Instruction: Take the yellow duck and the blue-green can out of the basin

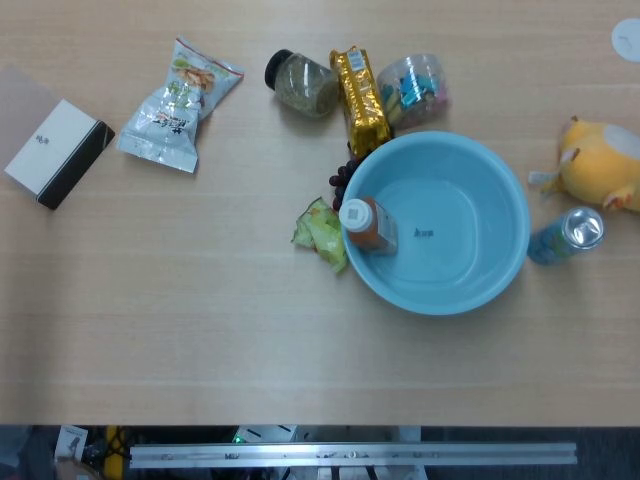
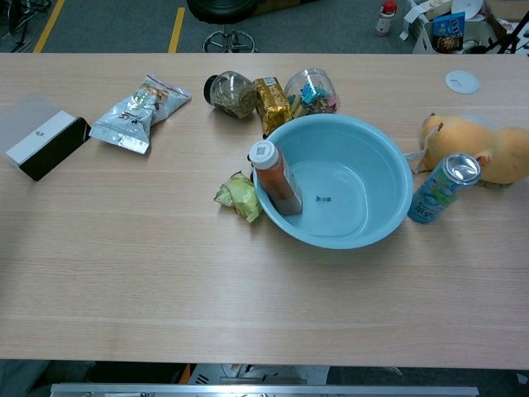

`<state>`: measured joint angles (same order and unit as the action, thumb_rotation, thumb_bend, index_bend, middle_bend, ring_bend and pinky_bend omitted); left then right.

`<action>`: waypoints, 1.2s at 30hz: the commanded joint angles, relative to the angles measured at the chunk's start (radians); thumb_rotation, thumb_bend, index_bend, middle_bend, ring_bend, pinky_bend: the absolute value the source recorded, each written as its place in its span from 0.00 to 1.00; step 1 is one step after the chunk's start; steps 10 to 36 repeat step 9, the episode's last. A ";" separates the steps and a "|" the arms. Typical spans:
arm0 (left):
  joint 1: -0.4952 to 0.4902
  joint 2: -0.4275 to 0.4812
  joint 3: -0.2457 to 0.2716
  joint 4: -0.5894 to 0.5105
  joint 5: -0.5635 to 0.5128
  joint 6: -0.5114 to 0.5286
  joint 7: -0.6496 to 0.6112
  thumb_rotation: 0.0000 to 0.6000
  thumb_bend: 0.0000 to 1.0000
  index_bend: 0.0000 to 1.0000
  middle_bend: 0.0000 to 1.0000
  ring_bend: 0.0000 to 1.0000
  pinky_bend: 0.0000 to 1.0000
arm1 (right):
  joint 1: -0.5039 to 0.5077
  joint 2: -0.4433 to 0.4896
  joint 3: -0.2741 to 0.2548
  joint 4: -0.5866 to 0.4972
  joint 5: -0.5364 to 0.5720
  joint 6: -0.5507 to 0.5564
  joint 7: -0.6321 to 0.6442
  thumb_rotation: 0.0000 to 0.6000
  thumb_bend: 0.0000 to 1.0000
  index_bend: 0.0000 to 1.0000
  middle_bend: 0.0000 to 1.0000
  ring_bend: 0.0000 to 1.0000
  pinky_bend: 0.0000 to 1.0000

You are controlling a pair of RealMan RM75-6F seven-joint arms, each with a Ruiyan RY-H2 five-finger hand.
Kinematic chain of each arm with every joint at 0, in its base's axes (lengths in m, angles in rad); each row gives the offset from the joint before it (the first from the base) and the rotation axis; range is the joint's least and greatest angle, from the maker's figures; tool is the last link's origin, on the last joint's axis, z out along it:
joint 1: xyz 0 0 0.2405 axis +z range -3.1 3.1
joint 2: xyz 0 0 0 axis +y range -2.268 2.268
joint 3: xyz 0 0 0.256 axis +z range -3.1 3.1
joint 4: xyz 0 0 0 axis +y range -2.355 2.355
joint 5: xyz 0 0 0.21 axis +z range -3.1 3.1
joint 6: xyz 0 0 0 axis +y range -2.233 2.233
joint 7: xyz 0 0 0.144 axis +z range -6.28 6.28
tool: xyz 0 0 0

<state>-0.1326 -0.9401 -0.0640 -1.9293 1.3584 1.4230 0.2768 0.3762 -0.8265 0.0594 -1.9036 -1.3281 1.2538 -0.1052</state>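
Blue-green can (image 2: 441, 189) label unreadable; basin (image 2: 388, 165) print too small.

Light wooden table (image 2: 124, 273), grey floor (image 2: 116, 21) beyond with yellow line (image 2: 177, 16); black stool base (image 2: 225, 35)

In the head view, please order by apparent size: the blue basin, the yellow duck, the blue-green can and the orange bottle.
1. Blue basin, clearly the largest.
2. Yellow duck, partly cut off by the frame edge.
3. Blue-green can and orange bottle: they look alike in size, both seen almost from above, so no ranking.
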 commanded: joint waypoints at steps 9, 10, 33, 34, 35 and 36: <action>0.001 -0.018 -0.006 0.010 0.000 0.014 -0.005 1.00 0.42 0.33 0.34 0.29 0.26 | -0.078 -0.035 0.022 -0.030 0.003 0.098 -0.077 1.00 0.24 0.40 0.46 0.42 0.55; 0.001 -0.018 -0.006 0.010 0.000 0.014 -0.005 1.00 0.42 0.33 0.34 0.29 0.26 | -0.078 -0.035 0.022 -0.030 0.003 0.098 -0.077 1.00 0.24 0.40 0.46 0.42 0.55; 0.001 -0.018 -0.006 0.010 0.000 0.014 -0.005 1.00 0.42 0.33 0.34 0.29 0.26 | -0.078 -0.035 0.022 -0.030 0.003 0.098 -0.077 1.00 0.24 0.40 0.46 0.42 0.55; 0.001 -0.018 -0.006 0.010 0.000 0.014 -0.005 1.00 0.42 0.33 0.34 0.29 0.26 | -0.078 -0.035 0.022 -0.030 0.003 0.098 -0.077 1.00 0.24 0.40 0.46 0.42 0.55; 0.001 -0.018 -0.006 0.010 0.000 0.014 -0.005 1.00 0.42 0.33 0.34 0.29 0.26 | -0.078 -0.035 0.022 -0.030 0.003 0.098 -0.077 1.00 0.24 0.40 0.46 0.42 0.55; 0.001 -0.018 -0.006 0.010 0.000 0.014 -0.005 1.00 0.42 0.33 0.34 0.29 0.26 | -0.078 -0.035 0.022 -0.030 0.003 0.098 -0.077 1.00 0.24 0.40 0.46 0.42 0.55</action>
